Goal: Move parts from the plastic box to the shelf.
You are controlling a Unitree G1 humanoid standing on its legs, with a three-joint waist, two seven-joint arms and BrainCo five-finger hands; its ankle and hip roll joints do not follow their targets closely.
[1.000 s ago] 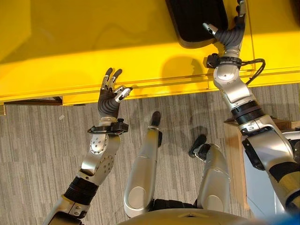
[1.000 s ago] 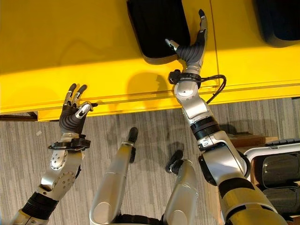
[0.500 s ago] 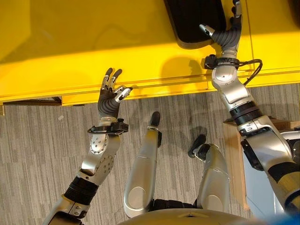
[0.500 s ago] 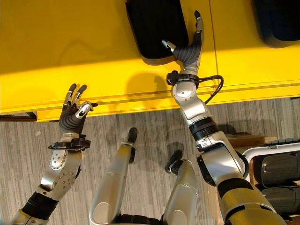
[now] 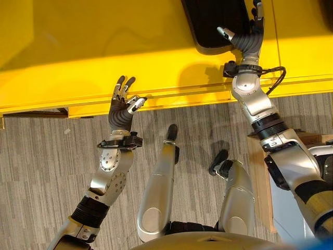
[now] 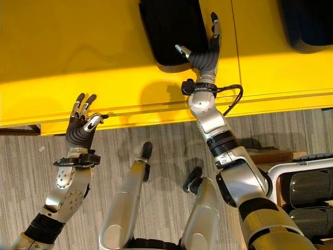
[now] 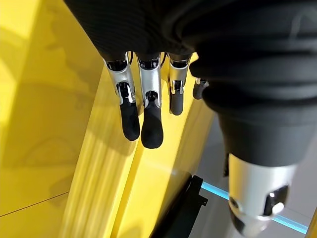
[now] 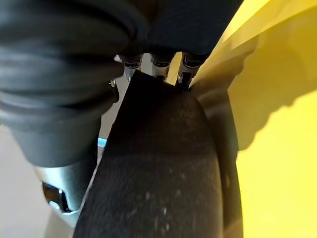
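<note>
**A:** Where was the right hand (image 6: 204, 52) at that moment?

**B:** It was up on the yellow shelf (image 5: 78, 47), right at the near right corner of the black part (image 6: 171, 31) that lay flat on the shelf top. The thumb pointed out over the part's near edge and the fingers ran along its right side.

**A:** Gripping it?

**B:** Couldn't say. From the head the fingers looked fairly straight, but in the wrist view the black part (image 8: 163, 173) covered most of them, and only their bases showed behind it. Touching it, yes; clamped or loose, I could not tell.

**A:** And the left hand (image 5: 123, 107)?

**B:** It hung at the shelf's front edge, well to the left of the part, fingers straight and relaxed, thumb out to the side, and nothing in it. Its wrist view showed the fingers (image 7: 148, 116) spread above the yellow edge.

**A:** Anything else?

**B:** A second dark part (image 6: 307, 23) sat on the shelf far to the right, and more dark parts lay in a white-rimmed plastic box (image 6: 291, 166) by the robot's right side, over the grey striped floor (image 5: 41, 166).
</note>
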